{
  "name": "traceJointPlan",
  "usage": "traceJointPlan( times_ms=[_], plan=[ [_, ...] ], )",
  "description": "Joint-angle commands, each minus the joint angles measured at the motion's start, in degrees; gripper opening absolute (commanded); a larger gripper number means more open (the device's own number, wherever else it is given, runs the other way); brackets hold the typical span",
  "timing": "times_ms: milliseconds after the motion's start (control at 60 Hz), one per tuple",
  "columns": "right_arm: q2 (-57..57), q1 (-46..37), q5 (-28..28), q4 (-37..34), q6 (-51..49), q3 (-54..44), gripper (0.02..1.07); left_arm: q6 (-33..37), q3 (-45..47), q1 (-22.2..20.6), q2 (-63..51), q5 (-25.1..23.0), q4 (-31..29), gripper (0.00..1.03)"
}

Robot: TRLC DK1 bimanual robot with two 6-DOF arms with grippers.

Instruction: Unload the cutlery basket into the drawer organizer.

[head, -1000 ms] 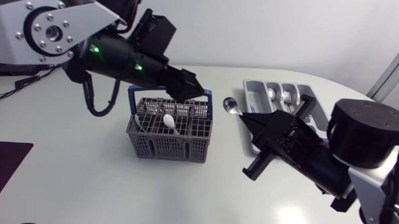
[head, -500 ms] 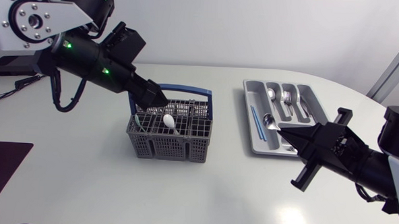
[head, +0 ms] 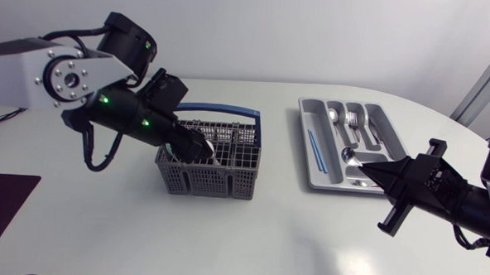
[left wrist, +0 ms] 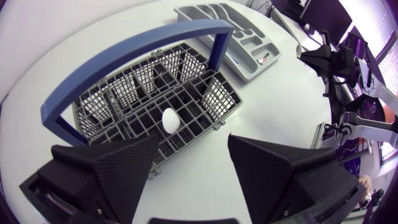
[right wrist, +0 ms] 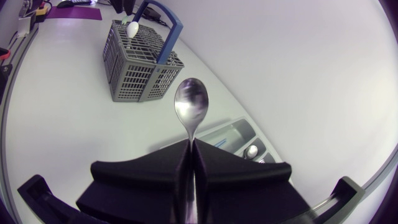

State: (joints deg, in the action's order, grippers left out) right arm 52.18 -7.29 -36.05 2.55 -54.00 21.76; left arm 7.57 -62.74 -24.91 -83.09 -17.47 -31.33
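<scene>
Right hand (head: 365, 166) pinched shut on the handle of a metal spoon (head: 348, 154), its bowl over the near end of the drawer organizer (head: 383, 127); let go here, it may land across a divider or slide onto the tabletop (head: 266, 230); left hand (left wrist: 189, 155), wide open and empty, hangs over the cutlery basket (left wrist: 214, 99) above a white spoon (left wrist: 169, 119); descending crooked, it could jam on the grid.

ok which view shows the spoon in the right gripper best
The right wrist view: the spoon fills the middle, its handle clamped in the right gripper, its bowl ahead of the fingers. The head view shows it small, seen against the drawer organizer. In the left wrist view it is too small to make out.
</scene>
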Motion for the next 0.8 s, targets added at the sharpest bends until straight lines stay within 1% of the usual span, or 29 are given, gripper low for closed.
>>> traceJointPlan(
  times_ms=[0,83,150,233,300,450,500,550,600,783],
  plan=[
    [1.0,-1.1,-0.9,-0.4,-2.6,0.8,0.08,-3.2,2.9,-0.9,-0.3,0.9,3.0,0.77],
    [1.6,-2.1,-1.7,-1.4,-4.5,1.4,0.08,-4.1,2.9,-1.3,-1.7,1.8,4.0,0.76],
    [2.6,-2.9,-2.7,-3.5,-7.0,2.4,0.08,-4.8,3.4,-1.3,-1.9,1.9,6.5,0.69],
    [3.9,-3.9,-3.5,-6.0,-10.0,3.7,0.08,-5.7,3.5,-1.2,-2.0,2.0,8.7,0.66],
    [5.4,-5.0,-4.6,-7.7,-12.0,5.1,0.08,-5.9,3.3,-1.3,-2.8,2.2,9.4,0.66],
    [9.4,-7.7,-6.7,-8.9,-13.2,8.0,0.08,-6.3,3.6,-1.5,-5.0,3.0,11.3,0.65],
    [10.9,-8.3,-6.8,-8.9,-14.3,8.7,0.08,-6.3,3.8,-1.7,-5.5,3.1,11.3,0.56],
    [12.5,-9.2,-7.1,-8.9,-15.6,9.2,0.08,-6.6,4.0,-2.0,-5.8,3.1,11.7,0.54],
    [14.7,-10.2,-7.3,-9.1,-17.0,10.2,0.08,-6.7,4.1,-2.2,-6.1,3.1,11.9,0.49],
    [23.9,-13.6,-7.9,-10.7,-22.7,15.9,0.08,-6.9,4.1,-2.9,-7.6,3.1,13.0,0.29]
  ],
)
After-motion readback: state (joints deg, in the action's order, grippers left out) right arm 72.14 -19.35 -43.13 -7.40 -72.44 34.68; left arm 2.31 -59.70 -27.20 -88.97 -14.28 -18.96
